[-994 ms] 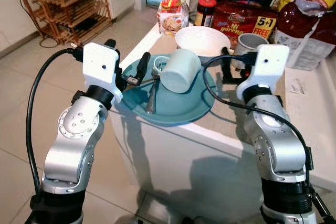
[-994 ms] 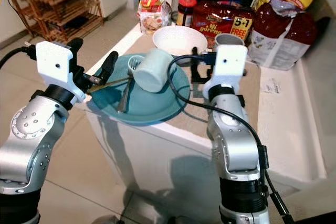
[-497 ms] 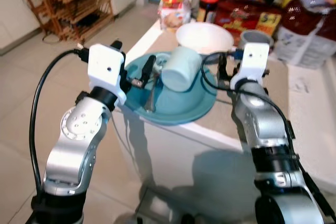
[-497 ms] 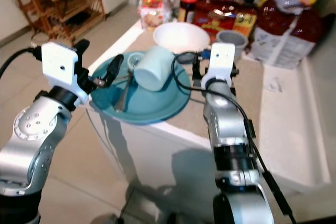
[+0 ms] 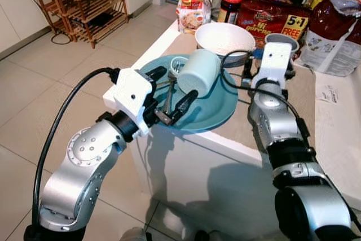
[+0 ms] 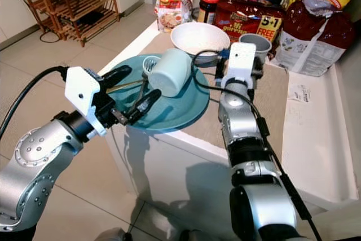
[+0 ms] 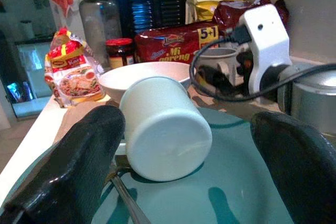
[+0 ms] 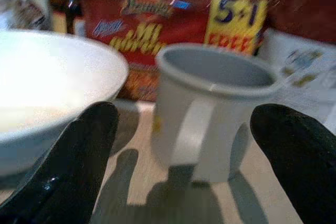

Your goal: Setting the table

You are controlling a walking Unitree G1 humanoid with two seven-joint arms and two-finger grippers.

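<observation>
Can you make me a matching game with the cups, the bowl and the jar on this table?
Things:
1. pale mint-green cup
2. grey mug with a handle
3. wide white bowl
4. dark jar with a red lid

Where or how:
A. stands upright in front of the right hand
B. lies on its side on the round teal plate
C. stands at the back, beside the red noodle pack
D. sits just behind the teal plate

Pairs: 1-B, 2-A, 3-D, 4-C
</observation>
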